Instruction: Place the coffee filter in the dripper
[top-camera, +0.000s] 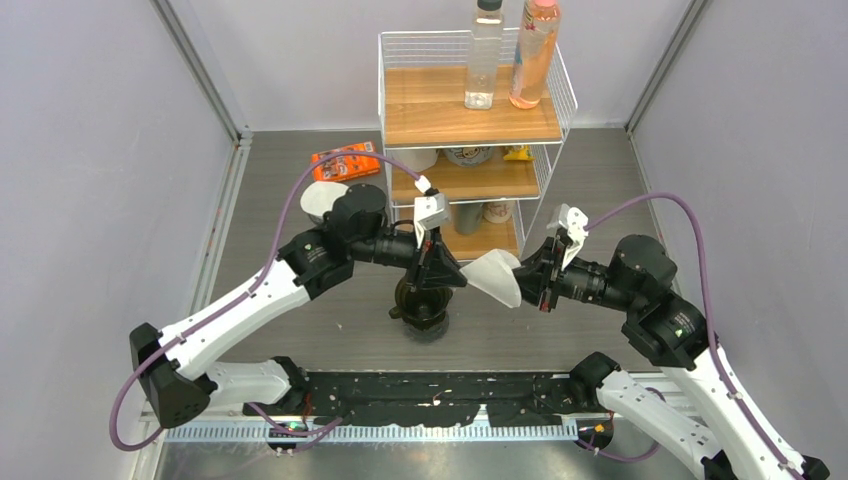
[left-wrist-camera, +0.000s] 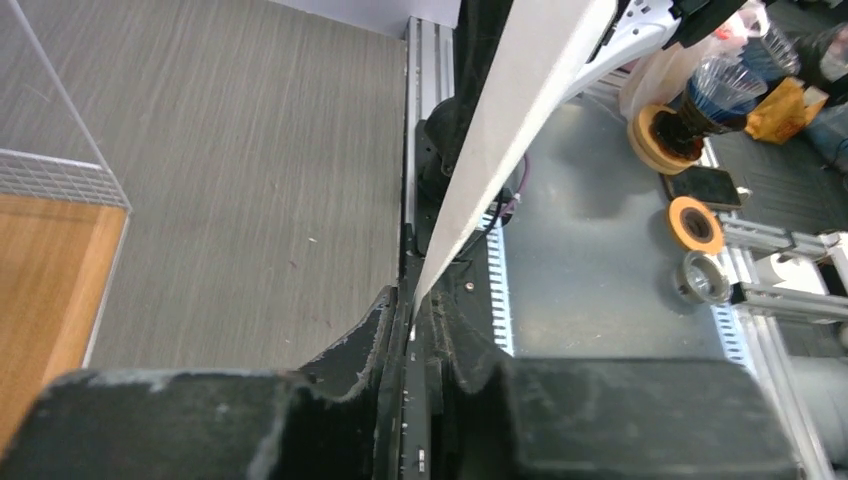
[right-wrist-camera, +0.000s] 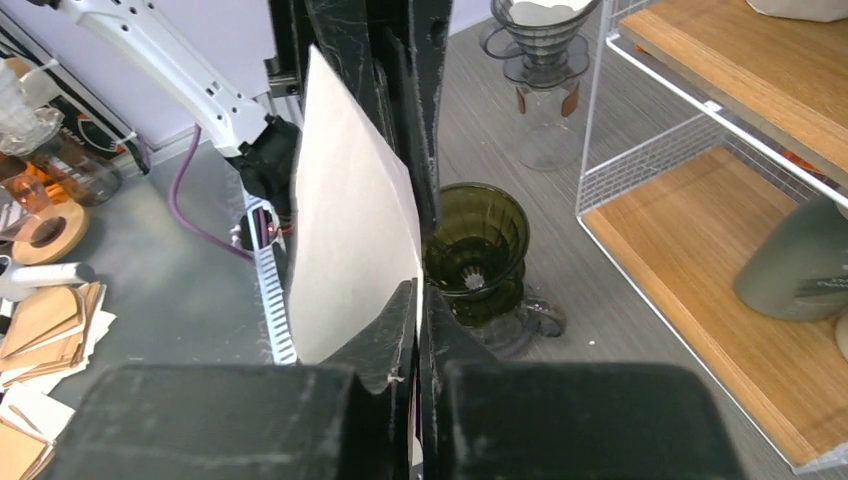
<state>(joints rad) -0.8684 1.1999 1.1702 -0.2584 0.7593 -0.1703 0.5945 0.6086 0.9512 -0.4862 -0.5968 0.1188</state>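
Observation:
A white paper coffee filter (top-camera: 495, 277) hangs in the air between my two grippers. My left gripper (top-camera: 458, 276) is shut on its left tip; in the left wrist view the filter (left-wrist-camera: 510, 130) shows edge-on, running into the shut jaws (left-wrist-camera: 413, 302). My right gripper (top-camera: 535, 277) is shut on its right edge; in the right wrist view the filter (right-wrist-camera: 345, 235) stands as a flat sheet clamped between the jaws (right-wrist-camera: 418, 300). The dark green glass dripper (top-camera: 422, 303) stands on the table below the left gripper, to the left of the filter. Its mouth is open and bare (right-wrist-camera: 477, 250).
A white wire shelf with wooden boards (top-camera: 470, 120) stands behind, with two bottles (top-camera: 484, 55) on top and cups on lower boards. A second clear dripper holding a white filter (top-camera: 322, 198) and an orange packet (top-camera: 343, 160) lie at the back left. The shelf's corner (right-wrist-camera: 600, 150) is close behind the filter.

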